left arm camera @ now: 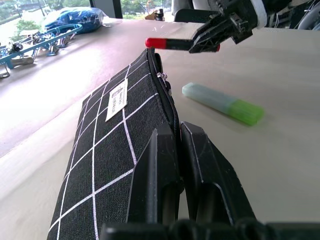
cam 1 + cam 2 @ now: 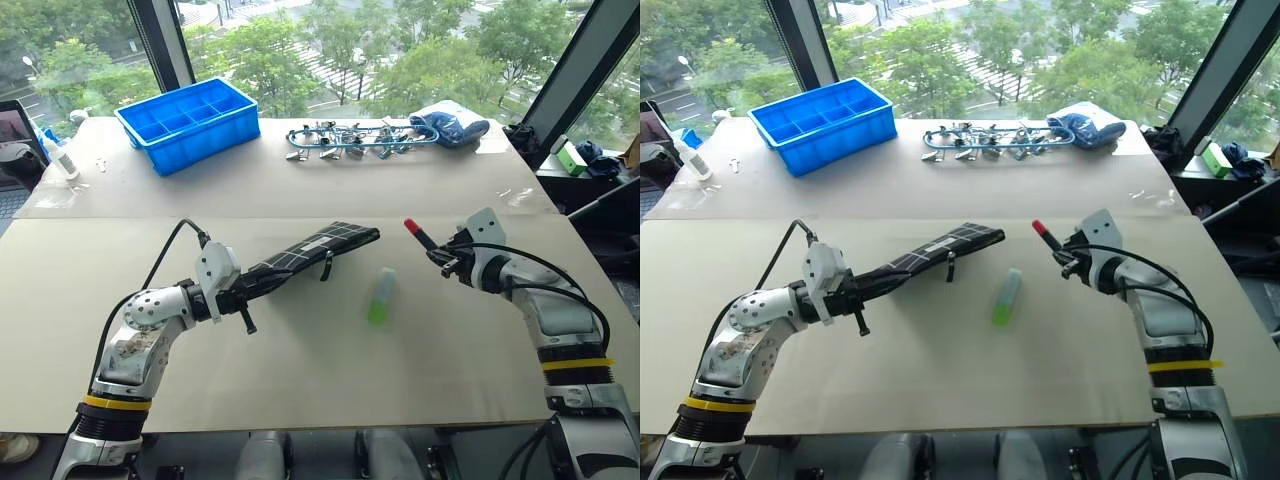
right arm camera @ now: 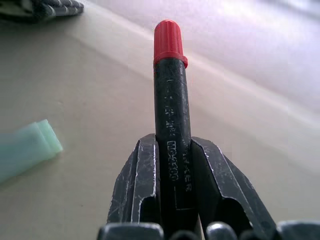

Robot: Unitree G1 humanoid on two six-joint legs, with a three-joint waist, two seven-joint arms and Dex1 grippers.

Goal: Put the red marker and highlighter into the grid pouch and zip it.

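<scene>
The right gripper (image 2: 447, 256) is clamped on the red marker (image 2: 418, 235), cap pointing toward the grid pouch (image 2: 310, 250). The left gripper (image 2: 243, 290) pinches the pouch's near end, holding it above the table (image 2: 300, 370). The highlighter (image 2: 381, 296) lies on the table between both grippers.

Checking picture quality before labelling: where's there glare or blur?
Left eye view: window daylight glares off the far tabletop. Right wrist view: black-barrelled red marker sharp, pale green highlighter soft. Left wrist view: black grid-lined fabric pouch sharp, background washed out.
</scene>
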